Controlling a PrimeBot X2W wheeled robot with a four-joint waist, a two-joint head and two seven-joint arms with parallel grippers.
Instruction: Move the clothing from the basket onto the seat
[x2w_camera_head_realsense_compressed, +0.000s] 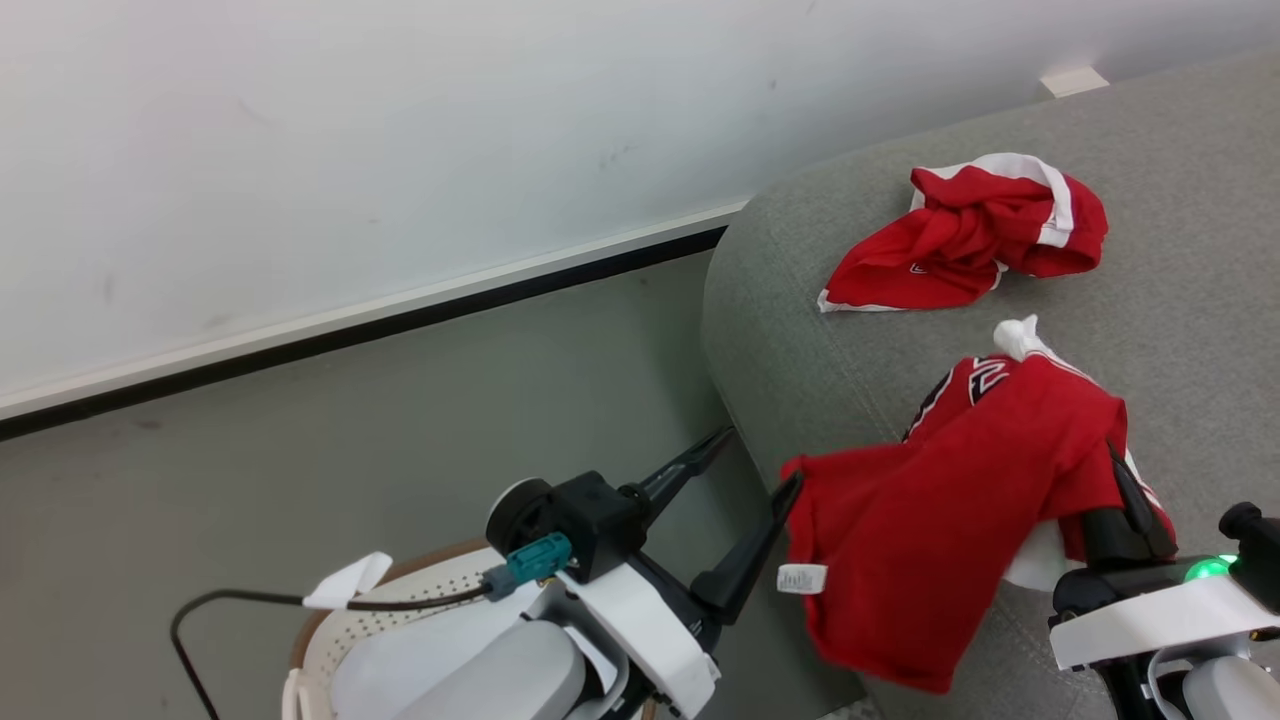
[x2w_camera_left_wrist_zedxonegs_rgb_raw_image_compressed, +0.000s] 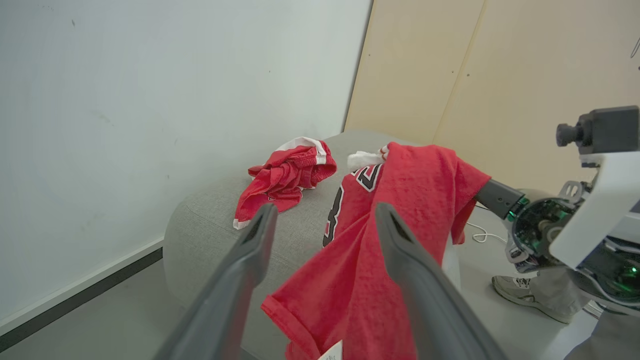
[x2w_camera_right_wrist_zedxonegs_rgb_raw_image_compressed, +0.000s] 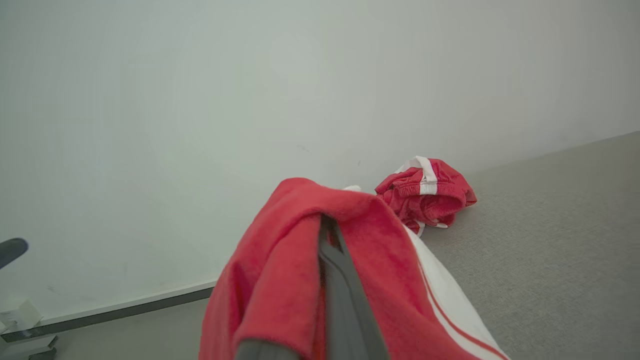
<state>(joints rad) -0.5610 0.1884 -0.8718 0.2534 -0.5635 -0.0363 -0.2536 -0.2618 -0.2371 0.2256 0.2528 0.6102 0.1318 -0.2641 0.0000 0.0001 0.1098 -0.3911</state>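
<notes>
Nearest, the left gripper (x2w_camera_head_realsense_compressed: 762, 457) has its two long, dark, smooth fingers spread wide with nothing between them. It is above the one cream perforated basket (x2w_camera_head_realsense_compressed: 410, 605). Two red garments show. One jersey (x2w_camera_head_realsense_compressed: 930, 530), soft and napped with black-and-white number print and white trim, hangs in folds from the right gripper (x2w_camera_right_wrist_zedxonegs_rgb_raw_image_compressed: 327, 235), whose fingers are pressed together on it, over the seat's rounded edge. One crumpled piece (x2w_camera_head_realsense_compressed: 975, 240) with white bands lies farther back on the single grey woven seat (x2w_camera_head_realsense_compressed: 800, 330).

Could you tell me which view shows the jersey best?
The left wrist view: the jersey hangs spread, number print visible. The head view shows it draped, from above; the right wrist view shows bunched fabric up close.
</notes>
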